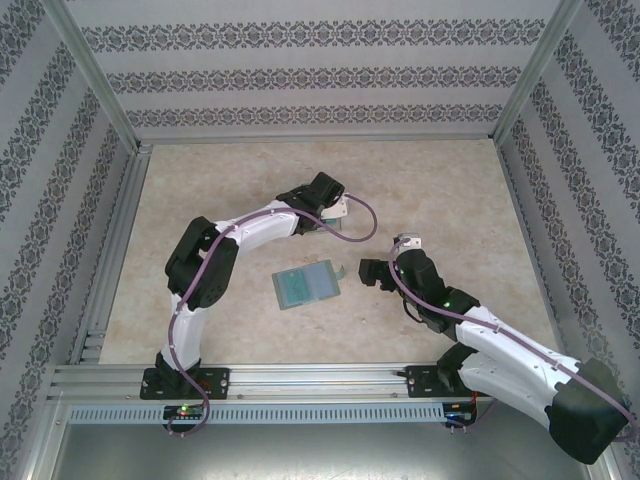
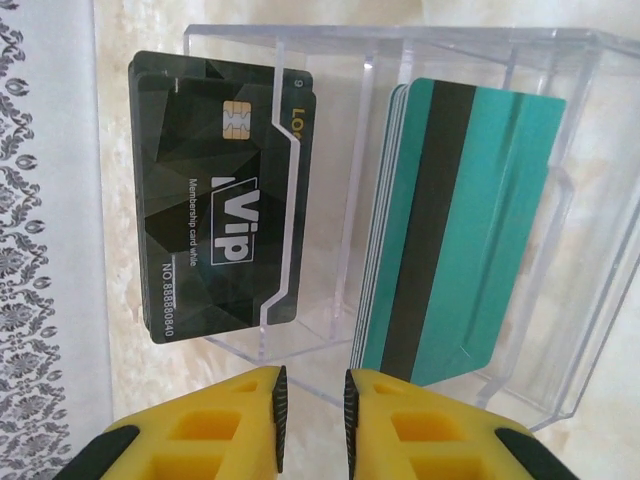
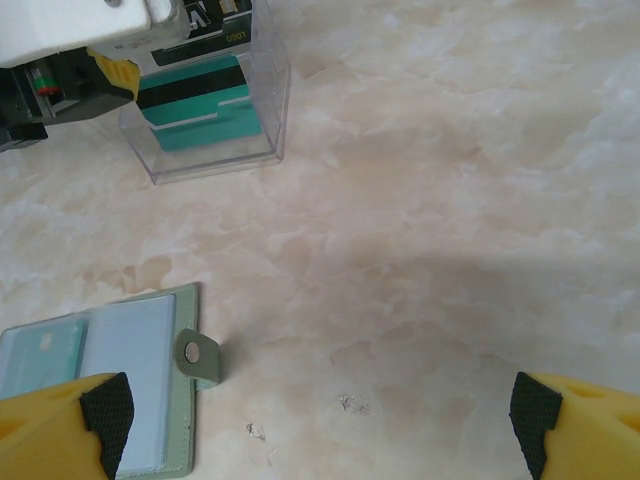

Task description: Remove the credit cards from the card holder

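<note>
Jaws of the left end effector (image 2: 312, 400) stand barely parted, empty; its wrist view shows black "Vip" credit cards (image 2: 215, 200) and teal ones (image 2: 460, 220) upright in a clear box (image 2: 600, 150) just beyond. Right end effector (image 3: 320, 420) gapes wide, empty; the card holder (image 3: 160, 350) lies open on the desk (image 3: 450, 200), just left of it.

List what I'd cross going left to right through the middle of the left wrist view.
The patterned wall → black cards → divider of the clear box → teal cards.
</note>
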You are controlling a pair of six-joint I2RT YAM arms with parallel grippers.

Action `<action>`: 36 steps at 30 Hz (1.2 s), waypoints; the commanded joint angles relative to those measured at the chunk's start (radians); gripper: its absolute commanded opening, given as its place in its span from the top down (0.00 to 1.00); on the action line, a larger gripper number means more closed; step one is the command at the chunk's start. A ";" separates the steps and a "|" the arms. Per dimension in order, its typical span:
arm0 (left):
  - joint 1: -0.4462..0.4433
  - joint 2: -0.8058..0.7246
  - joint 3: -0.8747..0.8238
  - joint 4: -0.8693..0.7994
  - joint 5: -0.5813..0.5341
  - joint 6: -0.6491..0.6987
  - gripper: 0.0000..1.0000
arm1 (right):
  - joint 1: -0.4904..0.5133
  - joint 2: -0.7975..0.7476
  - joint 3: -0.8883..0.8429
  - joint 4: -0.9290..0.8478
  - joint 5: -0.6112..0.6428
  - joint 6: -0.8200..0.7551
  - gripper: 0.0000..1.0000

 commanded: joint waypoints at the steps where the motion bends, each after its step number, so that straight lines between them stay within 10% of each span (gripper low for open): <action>1: 0.006 -0.050 0.017 -0.047 0.016 -0.084 0.75 | -0.010 0.004 0.014 0.012 -0.020 0.004 0.02; 15: 0.028 -0.472 -0.262 -0.167 0.210 -0.922 0.59 | 0.067 0.170 0.084 0.045 -0.110 -0.065 0.24; 24: 0.035 -0.742 -0.609 -0.086 0.339 -1.349 0.56 | 0.165 0.425 0.248 0.025 -0.191 -0.089 0.57; 36: 0.039 -0.812 -1.015 0.349 0.588 -1.763 0.61 | 0.181 0.705 0.364 0.011 -0.224 -0.060 0.66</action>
